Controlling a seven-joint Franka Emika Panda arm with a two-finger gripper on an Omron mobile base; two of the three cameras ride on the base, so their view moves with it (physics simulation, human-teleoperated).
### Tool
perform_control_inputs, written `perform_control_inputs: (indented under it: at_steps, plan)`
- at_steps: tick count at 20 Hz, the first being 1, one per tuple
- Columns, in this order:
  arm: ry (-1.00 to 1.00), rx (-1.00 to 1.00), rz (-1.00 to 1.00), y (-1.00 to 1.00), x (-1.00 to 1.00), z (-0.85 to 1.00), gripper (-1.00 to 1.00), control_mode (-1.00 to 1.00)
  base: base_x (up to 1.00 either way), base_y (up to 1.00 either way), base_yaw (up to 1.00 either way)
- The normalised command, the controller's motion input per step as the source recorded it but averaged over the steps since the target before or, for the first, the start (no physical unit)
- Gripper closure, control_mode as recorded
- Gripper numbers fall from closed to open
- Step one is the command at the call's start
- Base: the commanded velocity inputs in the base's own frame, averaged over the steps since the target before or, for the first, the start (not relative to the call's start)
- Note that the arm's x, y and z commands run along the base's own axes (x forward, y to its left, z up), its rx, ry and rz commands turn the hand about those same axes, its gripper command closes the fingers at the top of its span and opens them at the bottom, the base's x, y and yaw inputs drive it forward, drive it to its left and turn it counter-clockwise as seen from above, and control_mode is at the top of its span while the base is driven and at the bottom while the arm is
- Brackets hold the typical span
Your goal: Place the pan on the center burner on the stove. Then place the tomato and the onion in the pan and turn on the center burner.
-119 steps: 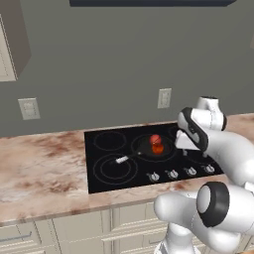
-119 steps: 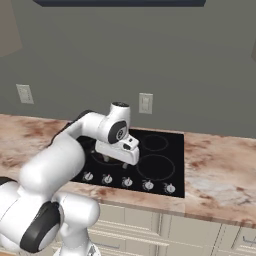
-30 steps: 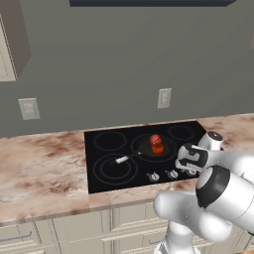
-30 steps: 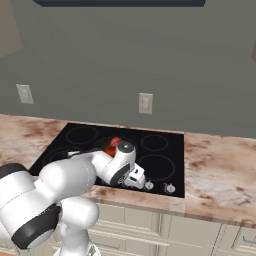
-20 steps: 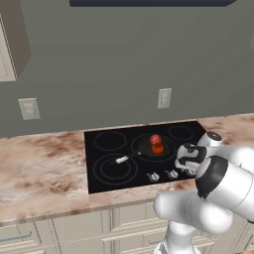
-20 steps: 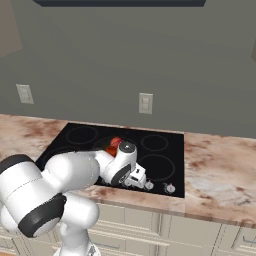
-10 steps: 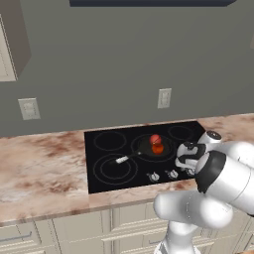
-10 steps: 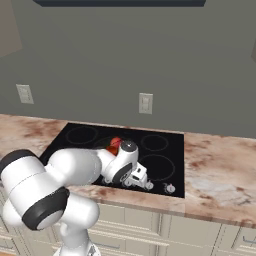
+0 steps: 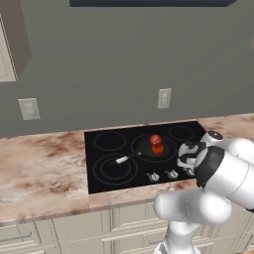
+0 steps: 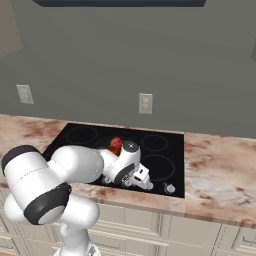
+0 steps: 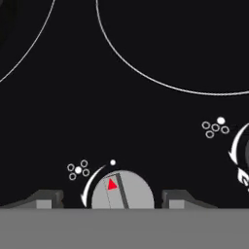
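The black pan (image 9: pixel 149 147) sits on the middle burner of the stove (image 9: pixel 106 168), its handle tip (image 9: pixel 121 159) pointing left. Inside it lie the orange-red tomato (image 9: pixel 158 148) and, just behind, the pinkish onion (image 9: pixel 155 139); from the right side they show as one red spot (image 10: pixel 116 144) behind my arm. My gripper (image 9: pixel 187 166) (image 10: pixel 144 182) is down at the front knob row. In the hand view the gripper (image 11: pixel 114 199) stands open astride a silver knob (image 11: pixel 121 190), one fingertip (image 11: pixel 46 198) on each side with a gap to the knob.
Other silver knobs (image 9: pixel 155 176) (image 10: pixel 170 188) line the stove's front edge. Marble counter (image 9: pixel 39 173) runs on both sides. Wall outlets (image 9: pixel 164 97) sit on the grey backsplash behind, and cabinet fronts (image 9: pixel 79 228) lie below.
Since six seconds ago the hand has come from above the stove down to the knob row. Over the last second it has held there while the elbow shifted; pan, tomato and onion have not moved.
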Motion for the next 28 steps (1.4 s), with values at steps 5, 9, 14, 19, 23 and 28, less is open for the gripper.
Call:
perform_control_inputs:
  at_steps: [5,9,14,19,23,28]
  plan:
    - [0.00,-0.07,0.01,0.06,0.00,-0.55,-1.00,-1.00,0.00,0.00,0.00]
    - [0.00,-0.23,0.01,0.43,0.00,-0.85,1.00,-1.00,0.00,0.00,0.00]
    - [0.00,-0.27,0.00,0.50,-0.01,-0.92,1.00,-1.00,0.00,0.00,0.00]
    - [-0.01,-0.10,0.00,0.02,-0.56,-0.69,1.00,-1.00,0.00,0.00,0.00]
    - [-0.10,0.00,0.00,-0.59,-1.00,-0.91,1.00,-1.00,0.00,0.00,0.00]
    - [-0.32,0.01,0.01,-0.44,-1.00,-0.94,1.00,-1.00,0.00,0.00,0.00]
